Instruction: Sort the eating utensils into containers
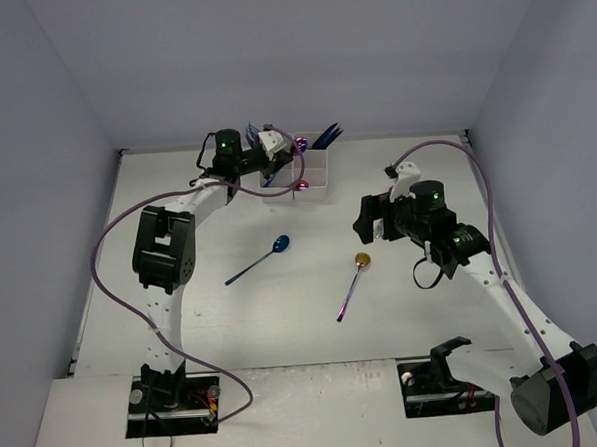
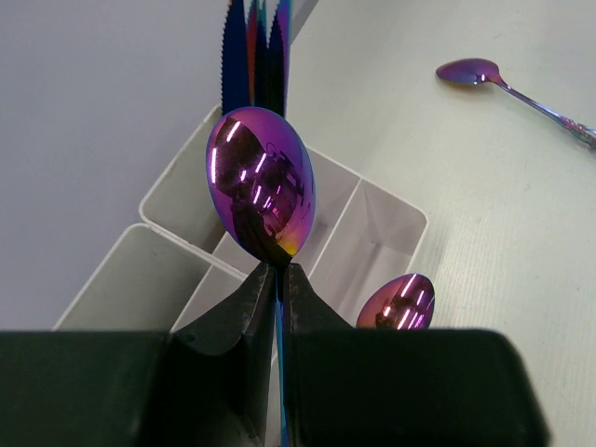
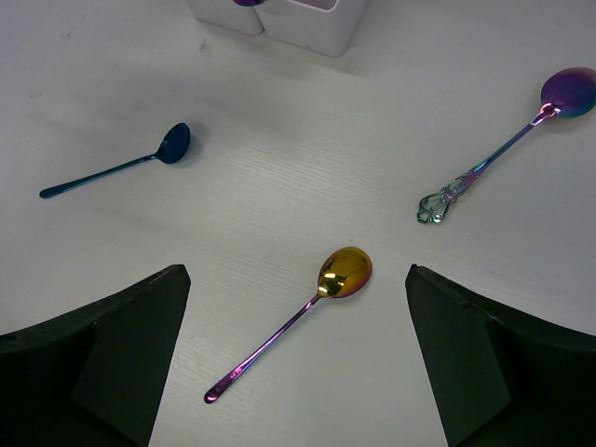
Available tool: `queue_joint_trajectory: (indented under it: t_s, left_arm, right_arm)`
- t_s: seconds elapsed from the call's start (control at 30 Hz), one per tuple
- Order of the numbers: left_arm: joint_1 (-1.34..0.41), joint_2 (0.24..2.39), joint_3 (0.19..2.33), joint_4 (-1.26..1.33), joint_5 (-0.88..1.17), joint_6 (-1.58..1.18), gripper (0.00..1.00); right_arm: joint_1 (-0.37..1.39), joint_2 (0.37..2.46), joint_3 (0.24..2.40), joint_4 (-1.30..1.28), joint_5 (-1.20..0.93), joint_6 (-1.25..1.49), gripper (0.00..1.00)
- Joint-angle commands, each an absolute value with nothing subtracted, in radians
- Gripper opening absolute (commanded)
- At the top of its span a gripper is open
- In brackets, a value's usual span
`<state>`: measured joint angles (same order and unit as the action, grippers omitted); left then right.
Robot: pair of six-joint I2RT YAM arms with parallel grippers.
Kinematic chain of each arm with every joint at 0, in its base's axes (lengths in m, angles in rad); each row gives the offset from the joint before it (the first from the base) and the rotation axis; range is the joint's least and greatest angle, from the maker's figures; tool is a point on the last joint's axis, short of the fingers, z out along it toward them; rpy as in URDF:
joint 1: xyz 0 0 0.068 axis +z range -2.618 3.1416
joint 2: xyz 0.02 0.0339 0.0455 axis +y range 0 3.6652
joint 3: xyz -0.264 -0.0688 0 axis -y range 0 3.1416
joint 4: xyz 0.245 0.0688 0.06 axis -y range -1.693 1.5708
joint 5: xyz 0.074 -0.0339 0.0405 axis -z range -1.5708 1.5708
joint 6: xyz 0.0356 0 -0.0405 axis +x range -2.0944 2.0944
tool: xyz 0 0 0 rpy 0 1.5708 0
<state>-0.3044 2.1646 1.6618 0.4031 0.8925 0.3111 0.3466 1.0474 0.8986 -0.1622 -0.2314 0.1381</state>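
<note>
Pinching iridescent purple spoon point(image 2: 261, 196) by neck in L gripper point(image 2: 277, 279), bowl up, just over white containers point(image 2: 168, 200). Hovering R gripper point(image 3: 296, 307) wide open, empty, above gold-bowled spoon point(image 3: 345, 272), near blue spoon point(image 3: 173, 144), both flat on table point(image 3: 279, 168).

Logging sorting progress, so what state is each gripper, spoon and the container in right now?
left gripper: shut on purple spoon
right gripper: open, empty
blue spoon: lying loose on table
gold-bowled spoon: lying loose on table
ornate spoon: lying loose on table
container: upright, partly filled
</note>
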Motion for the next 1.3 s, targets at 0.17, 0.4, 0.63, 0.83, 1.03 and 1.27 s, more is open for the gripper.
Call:
queue_joint_trajectory:
  t_s: [0.17, 0.4, 0.63, 0.83, 1.03, 1.27]
  left_arm:
    - [-0.282, 2.169, 1.661, 0.495, 1.017, 0.392, 0.00]
    - [-0.282, 2.174, 1.633, 0.495, 1.032, 0.428, 0.02]
    - [-0.279, 2.172, 1.615, 0.495, 1.045, 0.400, 0.06]
    - [-0.277, 2.156, 1.584, 0.494, 1.029, 0.386, 0.06]
    - [-0.276, 2.147, 1.574, 0.495, 1.002, 0.382, 0.12]
    - [-0.278, 2.150, 1.573, 0.494, 0.951, 0.381, 0.15]
  right_arm:
    - [0.337, 1.060, 0.930, -0.129, -0.219, 0.127, 1.00]
    - [0.333, 1.056, 0.923, -0.129, -0.225, 0.123, 1.00]
    - [0.329, 1.036, 0.917, -0.131, -0.232, 0.127, 1.00]
    - [0.329, 1.012, 0.907, -0.135, -0.235, 0.136, 1.00]
    - [0.329, 0.991, 0.904, -0.137, -0.243, 0.144, 1.00]
    - [0.330, 0.961, 0.897, -0.146, -0.256, 0.154, 1.00]
